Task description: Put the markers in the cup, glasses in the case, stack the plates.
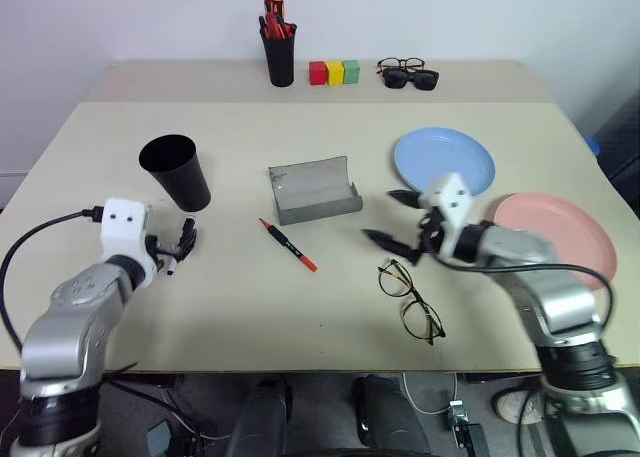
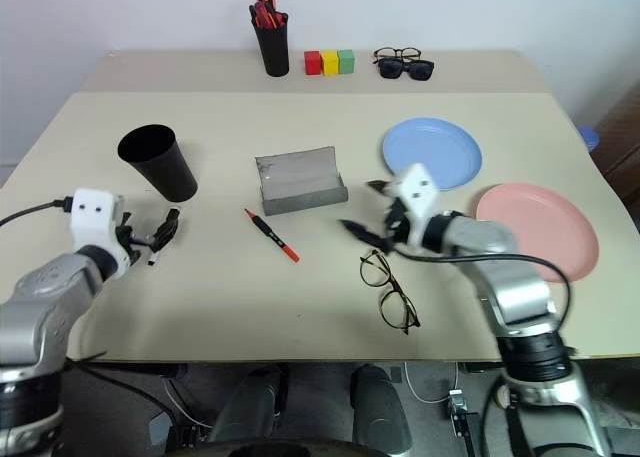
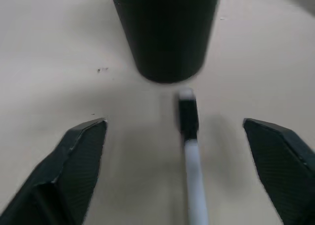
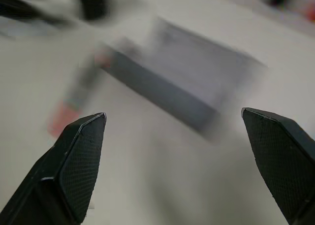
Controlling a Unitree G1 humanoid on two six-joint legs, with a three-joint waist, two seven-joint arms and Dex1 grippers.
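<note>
On the beige surface [image 1: 330,307], the light, stiff, slippery white-ended marker [image 3: 189,136] lies at frame left below the cup [image 1: 176,171], between the wide-open left end effector [image 3: 182,176], best pinched mid-barrel.

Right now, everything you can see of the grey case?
The case is a grey rectangular hinged spectacle case of hard-looking material, lying near the middle of the table with its lid up and open toward the robot. Nothing shows inside. It sits apart from everything: the red-capped marker lies in front of it, the glasses nearer the robot to its right, the blue plate further right. The open right gripper hovers beside it, not touching.
</note>
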